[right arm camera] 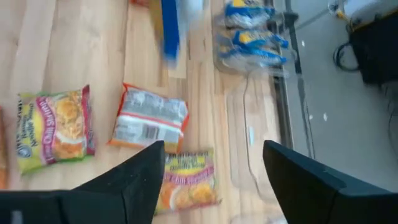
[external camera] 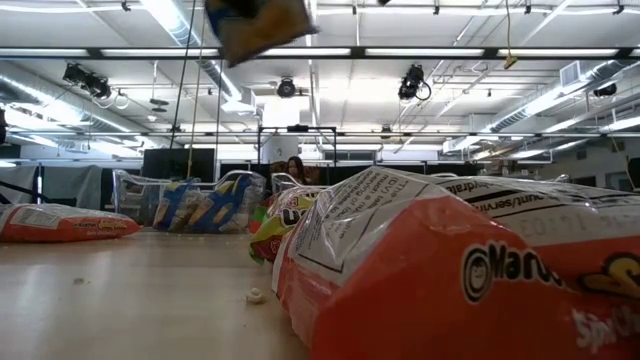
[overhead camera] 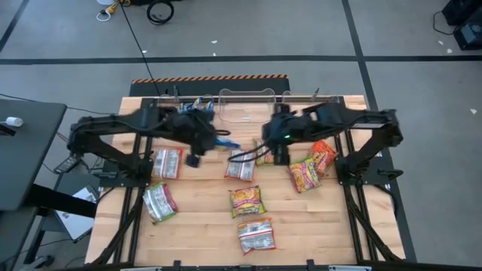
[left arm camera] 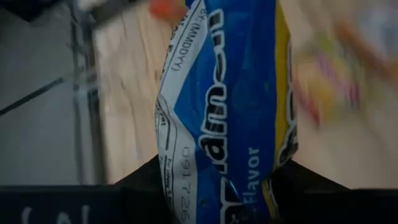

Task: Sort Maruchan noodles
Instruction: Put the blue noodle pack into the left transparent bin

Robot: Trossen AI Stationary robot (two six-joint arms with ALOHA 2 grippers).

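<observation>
A blue-and-yellow Maruchan noodle packet (left arm camera: 230, 106) is held above the table by my left gripper (overhead camera: 215, 139), which is shut on it; in the low view the packet (external camera: 255, 25) hangs high over the table. My right gripper (right arm camera: 214, 180) is open above the table's middle, right of the left one (overhead camera: 279, 154), with nothing between its fingers. Several noodle packets lie flat on the wood: orange ones (overhead camera: 167, 162) (overhead camera: 257, 235) and yellow-pink ones (overhead camera: 247, 201) (overhead camera: 305, 173). My left gripper pinches the blue packet's upper end between its two fingers, which stand on either flat face. The packet stands out lengthwise past the fingertips. It is lifted clear of the table and of the other packets.
A clear bin (overhead camera: 245, 105) stands at the table's far edge, and beside it more blue packets (right arm camera: 249, 37) lie in a clear bin. An orange packet (external camera: 450, 270) lies close to the low camera. Bare wood shows along the near edge.
</observation>
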